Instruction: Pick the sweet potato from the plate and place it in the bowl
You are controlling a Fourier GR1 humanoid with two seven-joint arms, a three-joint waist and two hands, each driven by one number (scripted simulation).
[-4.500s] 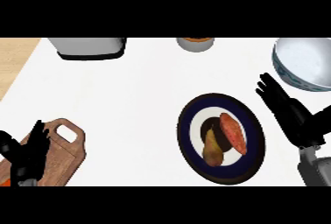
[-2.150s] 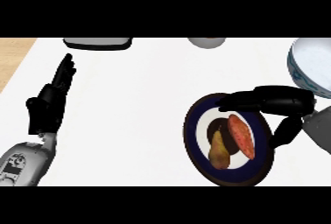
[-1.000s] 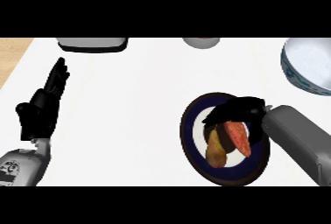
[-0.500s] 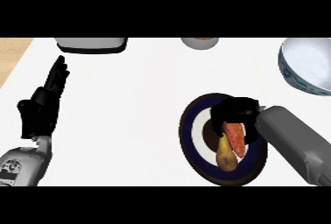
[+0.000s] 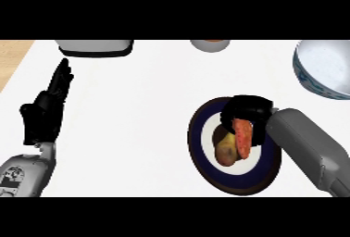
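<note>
A: Over the plate [image 5: 205, 159], right hand [image 5: 245, 111] curls round the sweet potato [image 5: 242, 137]; the grasp step. Left hand [image 5: 46, 109] rests open, fingers up.

B: Next: lift, carry up-right to the bowl [image 5: 321, 69]. Versus half a second ago, potato's upper end seems raised slightly; a yellowish item [image 5: 225, 148] has shifted too.

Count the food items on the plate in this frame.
2. An orange-red sweet potato lies at the plate's centre-right, its upper end under the curled right hand; a yellow-brown pear lies against its left side. The hand may hide more.
</note>
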